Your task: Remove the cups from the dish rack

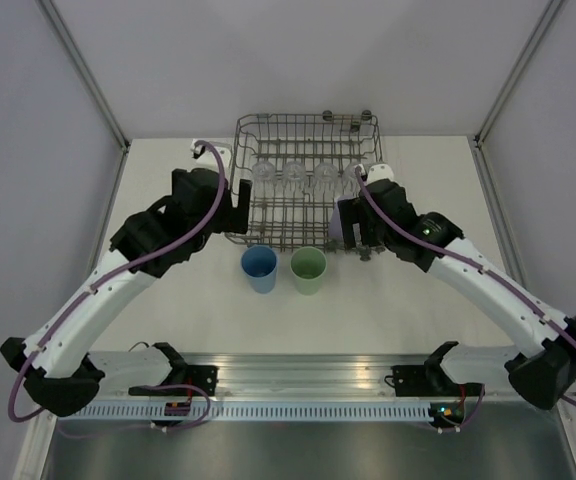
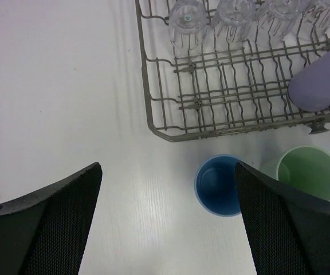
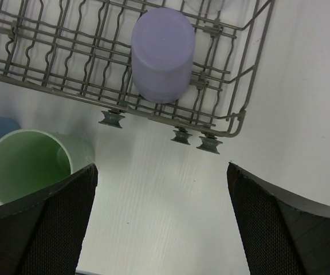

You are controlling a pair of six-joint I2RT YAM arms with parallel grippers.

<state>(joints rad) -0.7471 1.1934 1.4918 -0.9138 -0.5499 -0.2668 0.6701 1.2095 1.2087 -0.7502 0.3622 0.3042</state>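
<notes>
I see both grippers spread wide, holding nothing. The left gripper hangs over the table by the near left corner of the dish rack, and the right gripper hangs over its near right corner. The blue cup and green cup stand mouth-up on the table just in front of the rack. Inside it, the lilac cup sits bottom-up at the near right, with four clear glasses in a row behind.

Top cam high behind arm bases, tilted down. Wrist cams close overhead, both catching dish rack near rail toward 12 o'clock.
</notes>
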